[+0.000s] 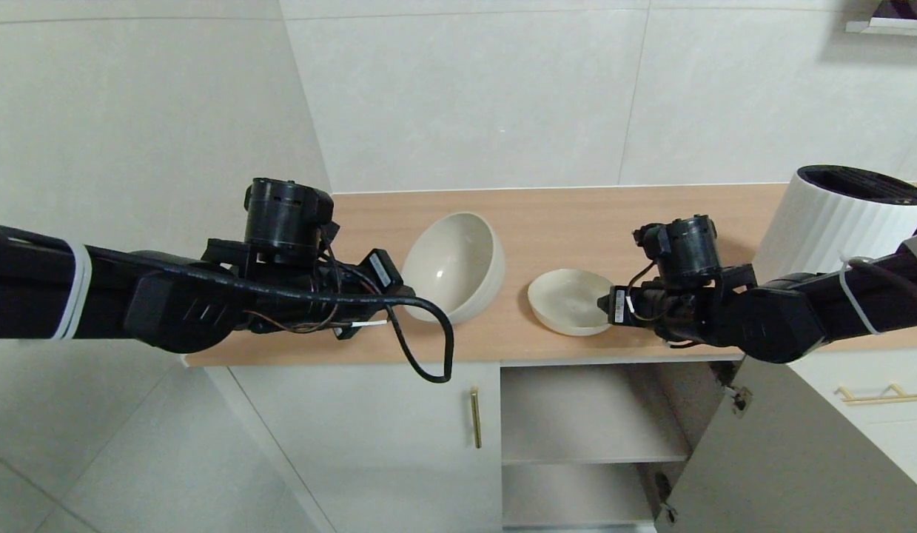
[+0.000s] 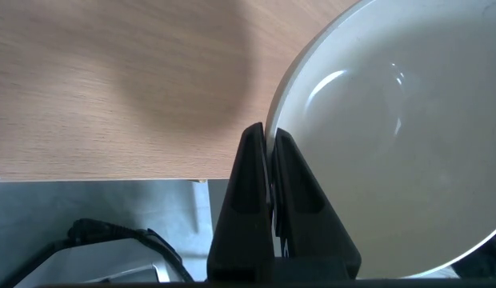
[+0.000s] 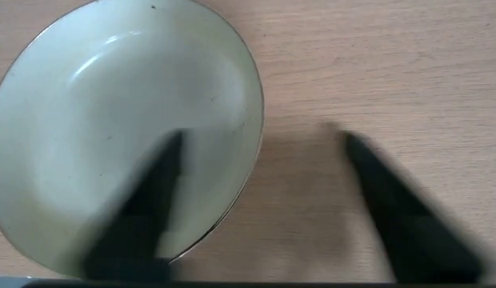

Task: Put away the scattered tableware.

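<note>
A large cream bowl (image 1: 454,266) is tipped up on its side over the wooden counter (image 1: 562,215). My left gripper (image 1: 399,292) is shut on its rim. In the left wrist view the two fingers (image 2: 252,172) pinch the bowl (image 2: 392,144) at its edge. A small cream dish (image 1: 573,300) lies flat near the counter's front edge. My right gripper (image 1: 605,302) is at the dish's right rim. In the right wrist view it (image 3: 262,140) stands open, one finger over the dish (image 3: 128,136) and the other over bare wood outside it.
A white ribbed container (image 1: 835,215) stands at the counter's right end. Below the counter a cabinet is open, showing a shelf (image 1: 591,414), with its door (image 1: 784,459) swung out to the right. A closed door with a gold handle (image 1: 475,417) is to the left.
</note>
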Robot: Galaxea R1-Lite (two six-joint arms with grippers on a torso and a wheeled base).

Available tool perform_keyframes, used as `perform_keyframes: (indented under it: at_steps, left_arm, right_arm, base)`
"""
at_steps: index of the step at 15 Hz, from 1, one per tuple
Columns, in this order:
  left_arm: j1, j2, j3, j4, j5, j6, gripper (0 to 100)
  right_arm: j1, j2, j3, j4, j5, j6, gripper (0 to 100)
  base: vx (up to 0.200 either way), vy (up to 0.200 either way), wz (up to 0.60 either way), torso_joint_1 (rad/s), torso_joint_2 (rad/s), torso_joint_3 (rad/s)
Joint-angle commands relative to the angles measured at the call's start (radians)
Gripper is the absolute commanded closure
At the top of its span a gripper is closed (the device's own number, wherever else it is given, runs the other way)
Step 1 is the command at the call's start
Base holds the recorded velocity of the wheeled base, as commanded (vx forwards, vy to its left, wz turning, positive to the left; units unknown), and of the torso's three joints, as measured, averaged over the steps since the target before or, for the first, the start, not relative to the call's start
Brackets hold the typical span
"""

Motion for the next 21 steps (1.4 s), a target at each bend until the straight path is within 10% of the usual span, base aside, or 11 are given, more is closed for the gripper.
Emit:
perform_keyframes:
  at_steps: [1,10,17,21]
  left_arm:
    - [-0.001,-0.001,0.000,-0.001,0.000,-0.003,100]
    - [-0.005,-0.096,0.046,-0.001,-0.002,0.003,100]
    - [-0.044,-0.261,0.186,0.001,-0.002,0.166,100]
    - [-0.054,-0.277,0.201,0.006,0.000,0.195,100]
  right_arm:
    - [0.001,0.000,0.000,0.000,0.000,0.000,100]
    - [0.001,-0.101,0.046,0.009,0.022,0.002,100]
    - [0.002,-0.389,0.141,0.222,0.210,-0.003,100]
    - [-0.004,-0.458,0.161,0.296,0.379,-0.007,100]
  base:
    - [0.000,0.000,0.00,0.000,0.00,0.000]
    - [0.000,0.000,0.00,0.000,0.00,0.000]
    - [0.000,0.000,0.00,0.000,0.00,0.000]
    - [0.000,0.000,0.00,0.000,0.00,0.000]
